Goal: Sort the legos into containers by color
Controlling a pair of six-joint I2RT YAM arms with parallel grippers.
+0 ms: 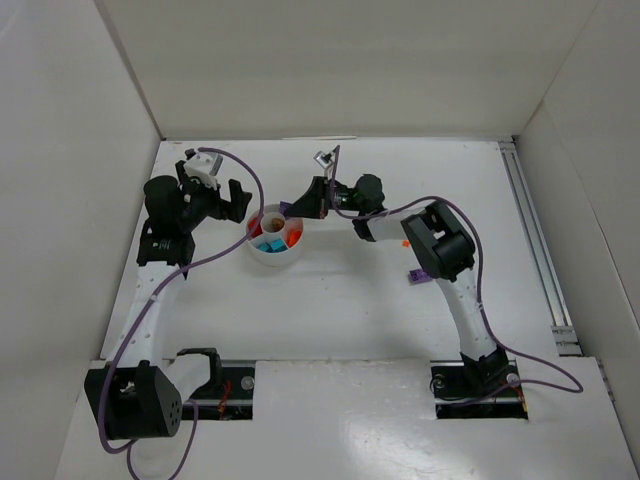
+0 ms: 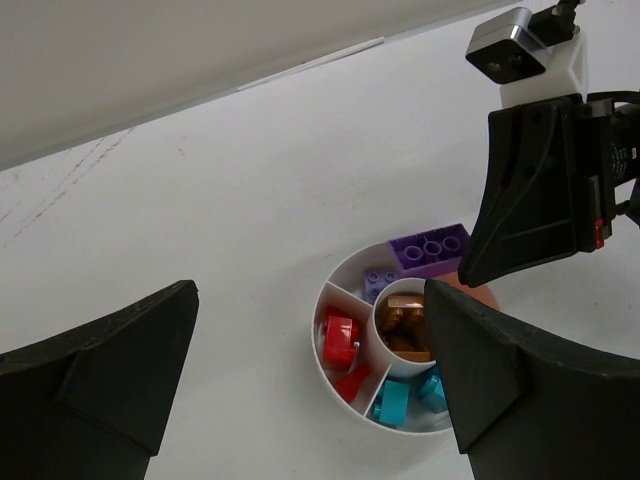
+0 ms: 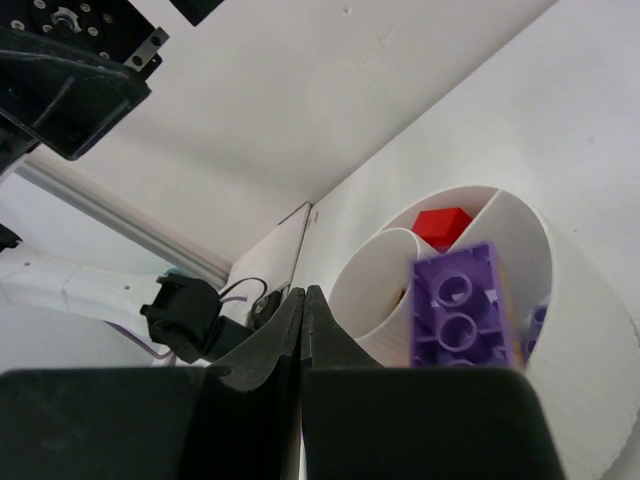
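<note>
One purple brick (image 2: 430,248) is sitting up high in the purple wedge of the white dish (image 2: 335,385), not lying flat, it seems. Red ones (image 2: 340,338), teal ones (image 2: 392,402) and brown ones (image 2: 403,325) are lying in their own spots. An orange one (image 1: 404,243) and a purple one (image 1: 412,275) are waiting on the surface (image 1: 350,320).

The right claw (image 3: 303,295) is hanging just over the dish, fingers pressed together, holding nothing. I think it should be lifting straight up, so it is not bumping the dish. The right arm (image 1: 445,260) is bending at the elbow and reaching sideways. The left claw (image 1: 228,203) is waiting beside the dish, fingers wide apart.
</note>
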